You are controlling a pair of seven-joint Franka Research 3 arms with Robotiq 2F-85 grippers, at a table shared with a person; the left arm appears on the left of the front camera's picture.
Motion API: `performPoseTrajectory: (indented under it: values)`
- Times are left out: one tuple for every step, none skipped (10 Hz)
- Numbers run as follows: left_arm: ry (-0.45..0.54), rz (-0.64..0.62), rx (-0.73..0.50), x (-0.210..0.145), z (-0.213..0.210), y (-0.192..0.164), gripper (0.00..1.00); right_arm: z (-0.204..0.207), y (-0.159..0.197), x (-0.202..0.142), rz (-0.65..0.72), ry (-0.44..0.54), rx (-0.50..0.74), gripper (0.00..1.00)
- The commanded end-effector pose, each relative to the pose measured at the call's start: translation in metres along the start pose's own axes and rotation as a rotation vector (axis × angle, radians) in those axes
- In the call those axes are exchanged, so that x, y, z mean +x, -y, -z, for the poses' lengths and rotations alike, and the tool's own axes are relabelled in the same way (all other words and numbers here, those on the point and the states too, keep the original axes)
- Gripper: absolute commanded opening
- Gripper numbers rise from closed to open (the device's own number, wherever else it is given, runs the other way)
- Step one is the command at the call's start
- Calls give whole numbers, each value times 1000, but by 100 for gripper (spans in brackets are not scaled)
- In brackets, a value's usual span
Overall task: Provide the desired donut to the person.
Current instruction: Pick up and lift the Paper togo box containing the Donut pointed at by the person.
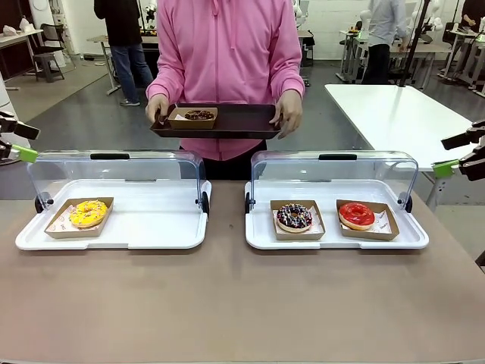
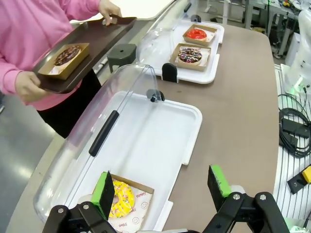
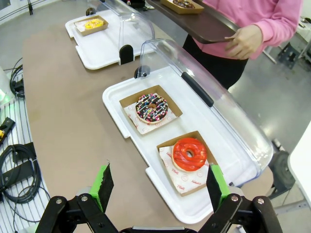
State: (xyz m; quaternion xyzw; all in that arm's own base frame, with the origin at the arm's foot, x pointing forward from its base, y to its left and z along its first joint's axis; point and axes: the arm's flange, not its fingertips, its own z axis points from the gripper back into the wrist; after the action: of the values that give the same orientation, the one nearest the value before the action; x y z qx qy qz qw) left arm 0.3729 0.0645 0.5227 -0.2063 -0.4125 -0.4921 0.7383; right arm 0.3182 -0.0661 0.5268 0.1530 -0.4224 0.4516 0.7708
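The person [image 1: 227, 53] in a pink hooded top stands at the far side, both hands holding a dark brown tray [image 1: 242, 121]. On it sits a chocolate donut [image 1: 198, 115] in a cardboard dish. A yellow donut [image 1: 88, 213] lies in the left white case [image 1: 151, 227]. A dark sprinkled donut [image 1: 294, 217] and a red glazed donut [image 1: 356, 215] lie in the right white case [image 1: 333, 239]. My left gripper [image 1: 26, 142] hovers open at the left edge, above the yellow donut [image 2: 121, 198]. My right gripper [image 1: 443, 155] hovers open at the right edge, above the red donut [image 3: 189, 154].
Both cases have their clear lids [image 1: 114, 171] swung up toward the person. The brown tabletop [image 1: 227, 303] in front of the cases is bare. A white table [image 1: 394, 114] stands behind at right. Cables [image 2: 294, 131] lie beside the table.
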Motion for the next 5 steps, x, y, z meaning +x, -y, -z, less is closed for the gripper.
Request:
performPoseTrajectory:
  values:
    - [9, -12, 58, -11, 0, 1, 100, 2, 1, 0, -1, 13, 12, 100]
    - [3, -28, 66, -12, -1, 1, 100, 2, 1, 0, -1, 13, 12, 100]
    - [-1, -34, 58, -11, -1, 2, 100, 2, 1, 0, -1, 13, 12, 100]
    - [-2, -39, 55, -12, -1, 2, 100, 2, 1, 0, -1, 13, 12, 100]
    - [-5, -51, 50, -13, 0, 1, 100, 2, 1, 0, -1, 13, 12, 100]
